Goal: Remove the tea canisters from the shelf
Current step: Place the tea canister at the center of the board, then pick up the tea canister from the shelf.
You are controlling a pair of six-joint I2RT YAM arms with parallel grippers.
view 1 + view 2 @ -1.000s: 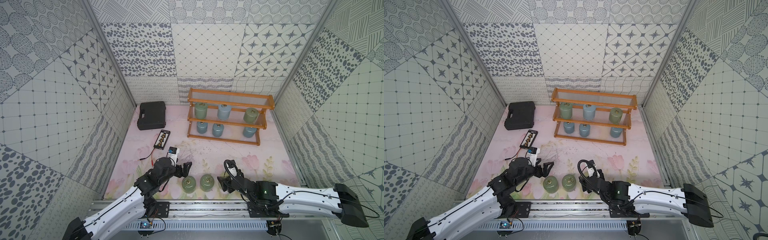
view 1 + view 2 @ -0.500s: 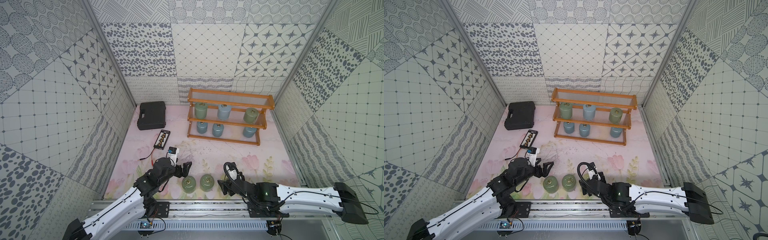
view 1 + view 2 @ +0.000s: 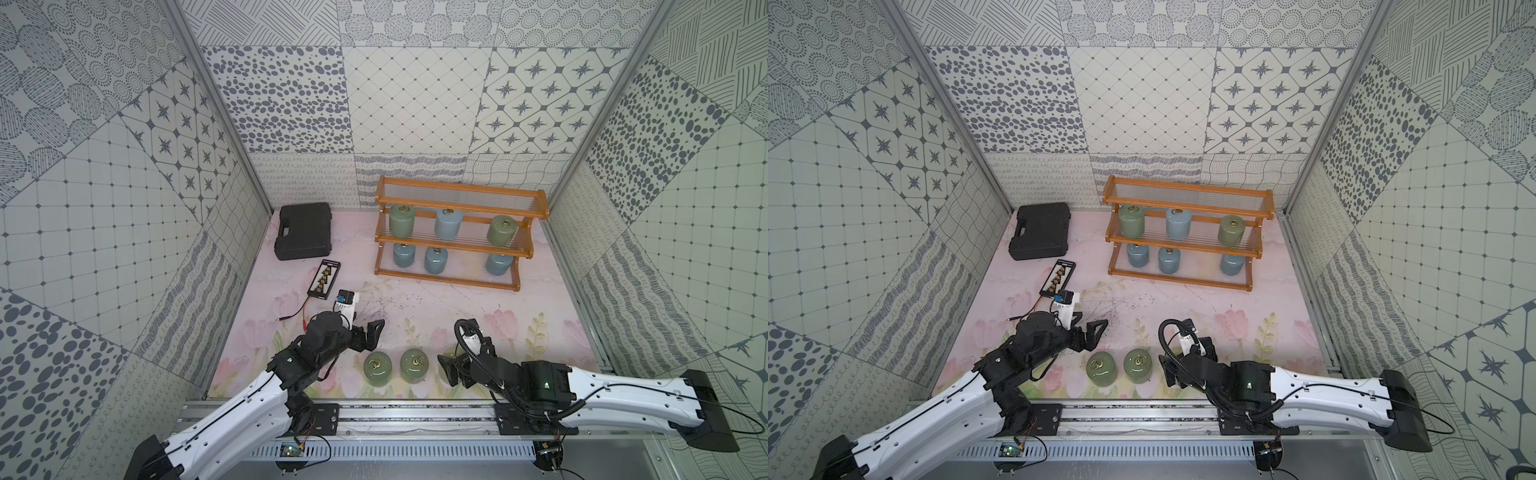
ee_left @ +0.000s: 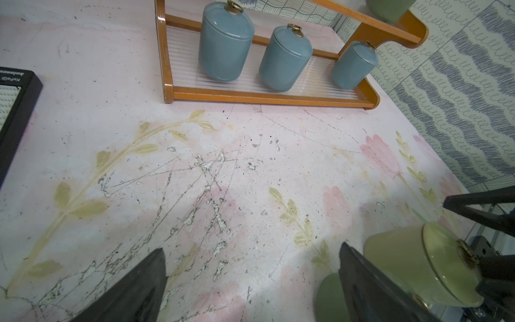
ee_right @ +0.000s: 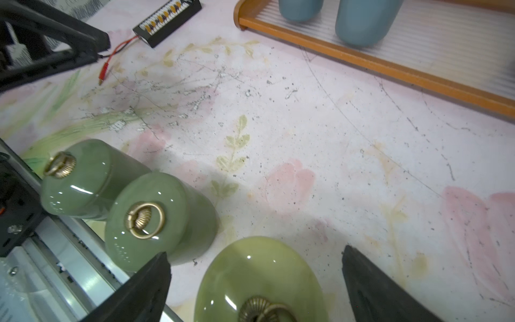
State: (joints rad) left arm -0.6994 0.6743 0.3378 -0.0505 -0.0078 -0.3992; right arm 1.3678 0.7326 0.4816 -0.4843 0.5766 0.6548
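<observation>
Six tea canisters point(image 3: 448, 224) sit on the shelf point(image 3: 457, 279), and three already stand clear of it. My right gripper point(image 5: 255, 252) gapes wide around the cream canister point(image 5: 259, 281), so I judge a crooked lift-off could clip it into its green neighbour point(image 5: 156, 220); my left gripper point(image 4: 252, 248) hangs wide, empty

Six canisters point(image 3: 448, 223) on the shelf point(image 3: 446, 279) at the back, three canisters point(image 3: 414, 365) in a row well before it.

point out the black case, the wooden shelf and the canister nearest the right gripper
black case point(image 3: 305, 230): in a top view, middle of its lid
wooden shelf point(image 3: 446, 279): in a top view, bottom front rail
pale yellow-green canister point(image 5: 250, 276): right wrist view, glossy lid top
</observation>
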